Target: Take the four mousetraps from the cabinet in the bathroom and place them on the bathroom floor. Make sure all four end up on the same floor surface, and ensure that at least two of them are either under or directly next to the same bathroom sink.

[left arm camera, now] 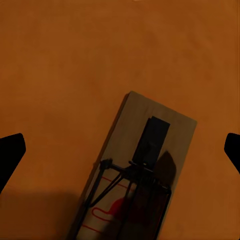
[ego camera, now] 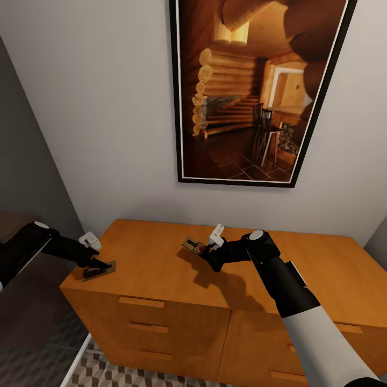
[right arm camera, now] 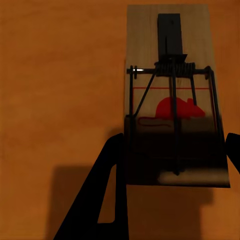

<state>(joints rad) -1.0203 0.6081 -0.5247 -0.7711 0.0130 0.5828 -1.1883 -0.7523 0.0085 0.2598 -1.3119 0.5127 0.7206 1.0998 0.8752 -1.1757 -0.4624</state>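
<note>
On the left, your left end effector (ego camera: 97,262) sat at the near left corner of the cabinet (ego camera: 161,252) top, with one mousetrap (ego camera: 100,270) lying flat on the wood just under it. In the left wrist view that trap (left arm camera: 137,175) lay between the two dark fingertips (left arm camera: 11,152), which stood wide apart at either edge and did not touch the board, so that end effector was spread and empty. The board lay at a slant to the fingers' line, so you would have needed to turn the wrist before closing.

Further right, near the middle of the cabinet top, your right end effector (ego camera: 207,251) had a second mousetrap (ego camera: 194,248) raised and tilted above the wood. The right wrist view showed this trap (right arm camera: 172,100) gripped by its near end, a dark finger (right arm camera: 107,190) pressed along one long edge and the other just showing at the opposite edge: the end effector was clamped on it.

These looked like light, stiff little boards, unlikely to bend but thin and easy to tip or slide on the smooth top. The wire bar and spring looked like the delicate part, so the bare long edges of the wood seemed the place to pinch, clear of the metal. The patterned bathroom floor (ego camera: 102,371) showed below the drawers.
</note>
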